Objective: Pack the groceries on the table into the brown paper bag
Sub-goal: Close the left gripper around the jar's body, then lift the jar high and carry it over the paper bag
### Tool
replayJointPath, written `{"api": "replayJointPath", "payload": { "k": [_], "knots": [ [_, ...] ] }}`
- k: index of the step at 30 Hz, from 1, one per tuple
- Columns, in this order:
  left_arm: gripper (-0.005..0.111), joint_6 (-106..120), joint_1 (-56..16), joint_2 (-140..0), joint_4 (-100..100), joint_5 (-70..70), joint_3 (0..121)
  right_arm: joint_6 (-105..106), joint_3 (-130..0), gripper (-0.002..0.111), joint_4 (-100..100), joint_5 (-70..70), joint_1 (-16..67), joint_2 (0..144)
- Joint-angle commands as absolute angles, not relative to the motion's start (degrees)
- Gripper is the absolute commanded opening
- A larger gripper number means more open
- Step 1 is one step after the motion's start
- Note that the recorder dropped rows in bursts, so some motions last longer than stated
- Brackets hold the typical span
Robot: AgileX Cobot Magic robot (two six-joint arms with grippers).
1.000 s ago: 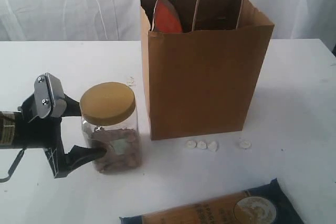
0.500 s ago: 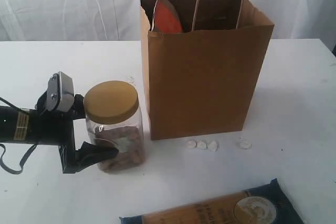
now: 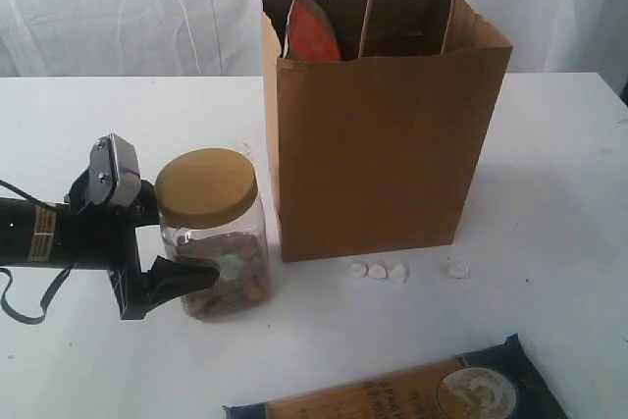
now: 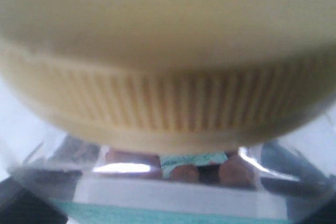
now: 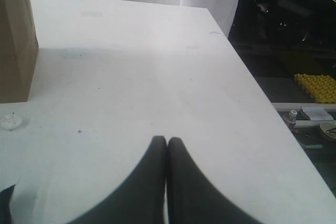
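The clear jar [image 3: 218, 252] with its tan lid [image 3: 206, 186] stands upright on the white table [image 3: 549, 193], left of the brown paper bag [image 3: 383, 144]. My left gripper [image 3: 191, 242] reaches in from the left and straddles the jar. Its near finger [image 3: 182, 277] lies against the jar's front wall; the far finger is hidden behind the jar. The lid [image 4: 168, 77] fills the left wrist view. An orange-brown pouch [image 3: 312, 31] sticks out of the bag. A dark-blue-and-tan packet [image 3: 412, 390] lies at the front edge. My right gripper [image 5: 167, 142] is shut and empty over bare table.
Small white pebble-like bits [image 3: 378, 270] lie in front of the bag, and one [image 5: 10, 121] shows near the bag's corner [image 5: 16, 35]. The table's right edge [image 5: 252, 77] drops off beside the right gripper. A white curtain hangs behind.
The left gripper slid right until its fingers straddled the jar, then narrowed onto it. The jar shifted slightly right. The right gripper has not moved.
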State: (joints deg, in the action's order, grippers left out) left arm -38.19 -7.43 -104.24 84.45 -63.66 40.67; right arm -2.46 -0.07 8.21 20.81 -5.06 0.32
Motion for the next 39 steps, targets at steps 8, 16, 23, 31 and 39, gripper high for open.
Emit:
{"api": "replayJointPath", "payload": {
  "k": [8,16,23,31,39],
  "knots": [
    [0.0,-38.54,-7.6,-103.99,84.01,-63.29,40.79,-2.37,0.0,0.0,8.6,20.19,-5.11,0.0],
    [0.0,-38.39,-7.6,-103.99,82.34,-62.86,40.79,-2.37,0.0,0.0,8.6,20.19,-5.11,0.0],
    [0.0,-40.25,-6.98,-102.96,80.05,-69.96,40.79,-2.37,0.0,0.0,8.6,20.19,-5.11,0.0],
    [0.0,-46.46,-6.98,-93.73,84.25,-69.96,40.79,-2.37,0.0,0.0,8.6,20.19,-5.11,0.0],
    [0.0,-48.29,-6.98,-81.42,84.25,-69.96,40.79,-2.37,0.0,0.0,8.6,20.19,-5.11,0.0]
  ]
}}
